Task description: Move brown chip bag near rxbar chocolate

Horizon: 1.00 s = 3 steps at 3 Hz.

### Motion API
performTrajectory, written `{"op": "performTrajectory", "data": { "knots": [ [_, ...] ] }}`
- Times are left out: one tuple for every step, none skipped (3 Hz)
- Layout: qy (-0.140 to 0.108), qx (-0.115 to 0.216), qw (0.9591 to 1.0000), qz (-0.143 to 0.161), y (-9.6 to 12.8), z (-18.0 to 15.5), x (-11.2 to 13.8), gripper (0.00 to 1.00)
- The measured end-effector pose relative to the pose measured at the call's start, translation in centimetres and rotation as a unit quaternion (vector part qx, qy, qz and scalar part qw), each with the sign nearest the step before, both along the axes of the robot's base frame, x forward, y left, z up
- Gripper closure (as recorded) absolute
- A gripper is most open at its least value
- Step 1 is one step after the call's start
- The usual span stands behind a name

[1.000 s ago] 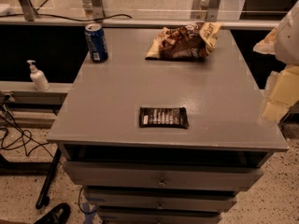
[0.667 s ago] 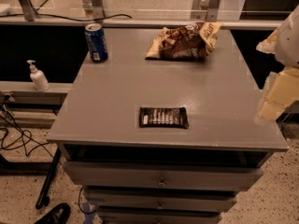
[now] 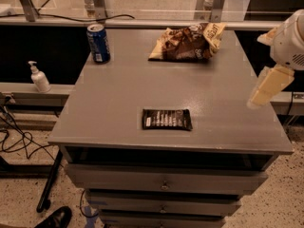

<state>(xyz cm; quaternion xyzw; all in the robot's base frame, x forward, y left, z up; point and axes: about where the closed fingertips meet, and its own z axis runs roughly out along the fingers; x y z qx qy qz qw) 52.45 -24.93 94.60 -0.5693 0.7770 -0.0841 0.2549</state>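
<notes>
One brown chip bag point(image 3: 186, 44) lies crumpled at the far edge of our grey table point(image 3: 118, 94), right of the middle and short of the far right corner, its cream-yellow end pointing toward that corner. Nothing touches it. Our gripper point(image 3: 266, 87) hangs at the table's right edge, about halfway along it, well apart from the bag and nearer to us than the bag is; it holds nothing we can see, and it is wide open. The rxbar chocolate point(image 3: 167, 119) lies flat near the front edge, about midway between the two front corners, its white end patch to the left, well apart from the bag. A blue soda can point(image 3: 98, 43) stands upright by the far left corner. Below the tabletop we see drawers point(image 3: 164, 180). A white pump bottle point(image 3: 39, 77) stands on a ledge beyond the left edge.
</notes>
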Motion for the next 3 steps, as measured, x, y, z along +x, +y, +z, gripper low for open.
{"op": "performTrajectory", "data": {
  "knots": [
    [-0.044,0.001,0.9987,0.025,-1.3,-0.6,6.5,0.0],
    [-0.077,0.01,0.9958,0.048,-1.4,-0.6,13.4,0.0],
    [-0.105,0.041,0.9923,0.051,-0.5,-0.7,18.8,0.0]
  ]
}}
